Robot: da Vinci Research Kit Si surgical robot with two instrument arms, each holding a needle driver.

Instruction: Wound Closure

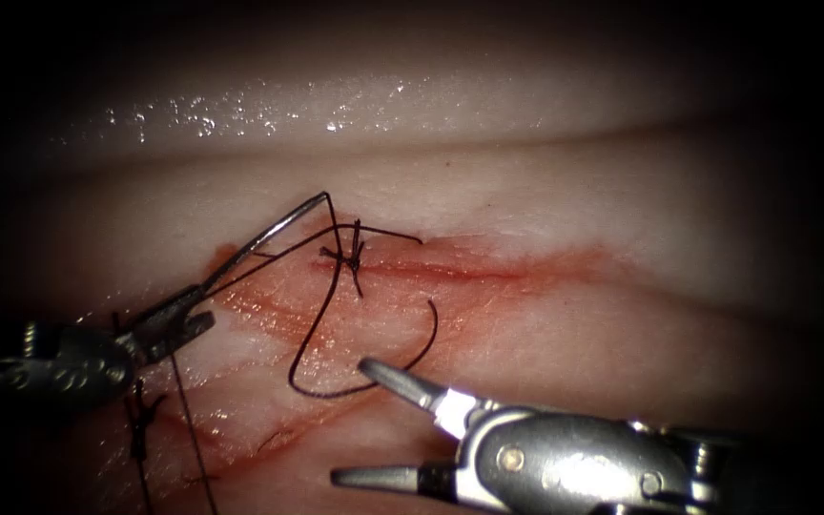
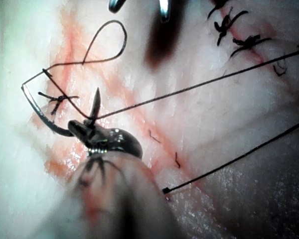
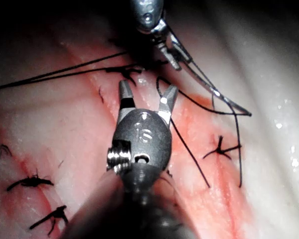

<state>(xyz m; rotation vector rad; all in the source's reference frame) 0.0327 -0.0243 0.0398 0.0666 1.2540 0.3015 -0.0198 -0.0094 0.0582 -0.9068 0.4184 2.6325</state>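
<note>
The left tool [image 1: 178, 319] grips the curved steel needle [image 1: 269, 234] toward its tip, clear above the glistening tissue [image 1: 574, 219] left of the cut [image 1: 460, 272], while the right tool [image 1: 379, 424] gapes empty beside looping dark thread [image 1: 336, 315].

Dark vignette rings the endoscope view; glare glints on the wet tissue [image 1: 269, 110] above.

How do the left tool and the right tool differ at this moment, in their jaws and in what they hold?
The left tool has its jaws shut on the needle near one end; the needle lies above the tissue, not in it. The right tool has its jaws spread wide and holds nothing, near a loop of thread. Both are metal needle drivers, near the cut.
</note>
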